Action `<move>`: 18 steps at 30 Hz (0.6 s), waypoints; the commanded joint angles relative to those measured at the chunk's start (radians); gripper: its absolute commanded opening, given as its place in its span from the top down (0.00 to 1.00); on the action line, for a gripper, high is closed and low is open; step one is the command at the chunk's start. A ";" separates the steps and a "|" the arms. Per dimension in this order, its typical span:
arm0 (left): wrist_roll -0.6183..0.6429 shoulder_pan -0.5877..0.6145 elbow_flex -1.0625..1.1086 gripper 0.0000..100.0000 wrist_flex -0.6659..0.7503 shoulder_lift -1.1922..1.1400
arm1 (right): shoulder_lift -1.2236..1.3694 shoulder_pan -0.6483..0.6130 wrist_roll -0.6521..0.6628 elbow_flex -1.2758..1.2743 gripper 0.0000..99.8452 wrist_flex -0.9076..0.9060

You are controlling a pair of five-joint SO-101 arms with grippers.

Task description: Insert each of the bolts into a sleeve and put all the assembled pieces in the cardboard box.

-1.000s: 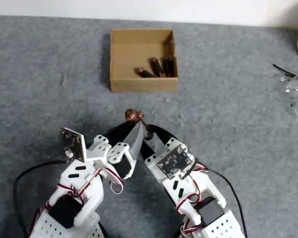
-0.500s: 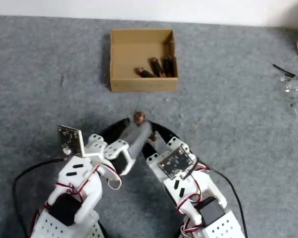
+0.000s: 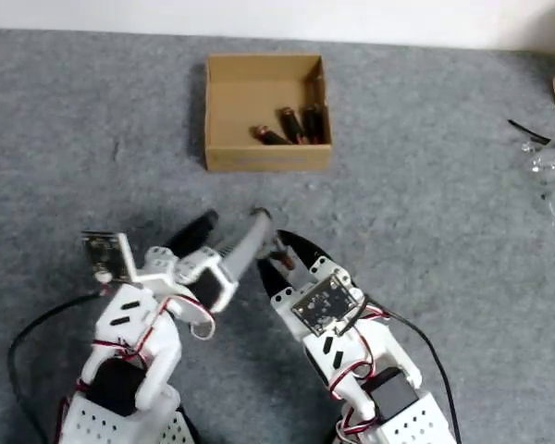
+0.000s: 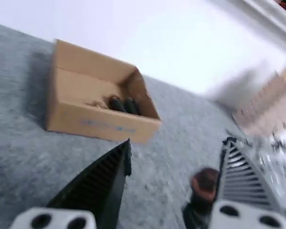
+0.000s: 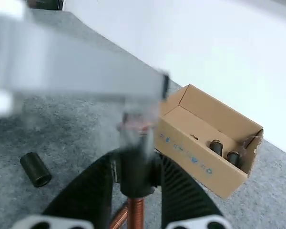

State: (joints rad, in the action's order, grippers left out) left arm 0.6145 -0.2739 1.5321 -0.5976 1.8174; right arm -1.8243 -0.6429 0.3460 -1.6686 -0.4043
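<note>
Left gripper (image 3: 227, 227): released, jaws spread wide, nothing between them. It is held well above the grey carpet (image 3: 444, 203), on the near side of the box (image 3: 264, 159), just beside the right gripper. One of its fingers (image 3: 250, 242) slants across toward the right gripper's tip; contact there: cannot tell.

Right gripper (image 3: 279, 252): clenched on a black sleeve (image 5: 136, 167), pinched between both fingers. A copper bolt (image 5: 132, 214) runs through the sleeve. Its threaded shank sticks out on the wrist side, and a reddish end shows at the far side, blurred. In the left wrist view this held part stands inside the left gripper's open gap, close to one finger.

Box: cardboard, open top, resting on the carpet ahead of both arms and apart from them. Inside, dark pieces (image 3: 291, 125) lie on the floor toward the right-hand wall as the high view shows it. About three can be counted, with copper ends on some.

Loose sleeve (image 5: 35, 169): black, on its side on the carpet, near the right gripper but not touching it.

Far right of the carpet: cables and clear clutter (image 3: 546, 157), well apart from the arms.
</note>
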 commanded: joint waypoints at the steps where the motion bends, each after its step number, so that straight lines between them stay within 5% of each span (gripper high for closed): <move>1: 0.071 0.113 -0.070 0.72 0.003 0.012 | -0.012 -0.002 0.012 -0.120 1.00 0.004; 14: 0.170 0.320 -0.074 0.72 0.005 0.010 | -0.012 0.021 0.012 -0.119 1.00 0.005; 18: -0.003 0.397 -0.044 0.72 0.005 0.008 | -0.012 0.035 0.009 -0.116 1.00 0.005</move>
State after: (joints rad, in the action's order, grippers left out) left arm 0.7633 0.0453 1.5075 -0.5976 1.8174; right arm -1.8243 -0.6414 0.3460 -1.6686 -0.4043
